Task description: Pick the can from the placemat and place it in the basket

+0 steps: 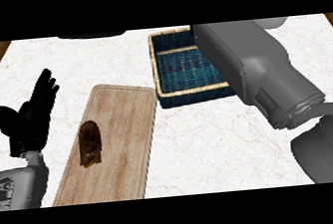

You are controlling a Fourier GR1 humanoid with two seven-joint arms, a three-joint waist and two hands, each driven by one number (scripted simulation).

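A dark brown can [89,143] lies on its side on the long wooden placemat [122,118] at the centre left. The wicker basket [166,59] with a blue lining stands behind and to the right of the placemat, and no object shows inside it. My left hand [28,118] rests open with fingers up, left of the placemat and apart from the can. My right forearm [258,71] reaches from the lower right over the basket's right side. Its hand is cut off at the view's top edge.
The white marble counter [217,144] has wooden floor showing past its far left and right corners. A dark round object [93,35] sits at the back edge, left of the basket. My right forearm hides the basket's right wall.
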